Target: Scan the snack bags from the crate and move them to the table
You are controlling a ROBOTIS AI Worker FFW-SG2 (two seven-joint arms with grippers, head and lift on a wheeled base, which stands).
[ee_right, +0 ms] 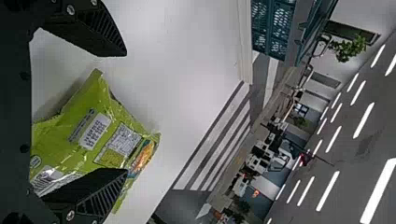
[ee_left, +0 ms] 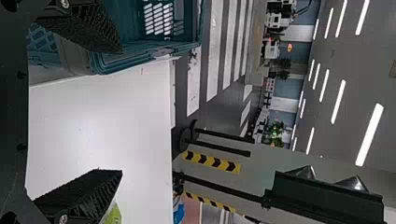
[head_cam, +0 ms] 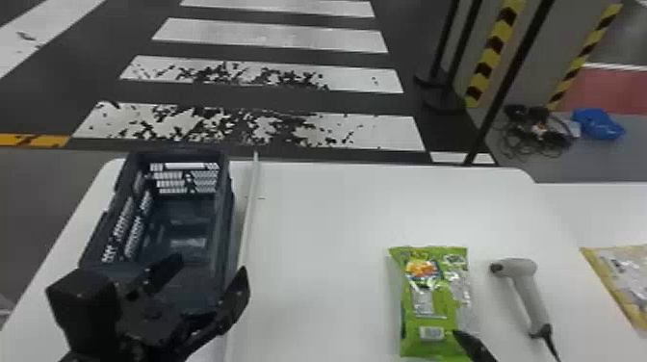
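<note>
Head view, clock-face: green snack bag (head_cam: 426, 303) flat on table (head_cam: 317, 231), near 5 o'clock. Scanner (head_cam: 527, 289) at bag's 3 o'clock; yellow-edged bag (head_cam: 626, 279) farther along that bearing. Left gripper (head_cam: 212, 268), fingers spread, at crate's (head_cam: 224, 216) 6 o'clock end. Right gripper (head_cam: 474, 347), fingers spread, at green bag's 5 o'clock.

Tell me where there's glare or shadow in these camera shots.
Head view: white glints on the green bag, a pale sheen on the floor of the crate; left wrist view: ceiling lights glowing bright white; right wrist view: a soft grey shadow on the table along one side of the bag.
</note>
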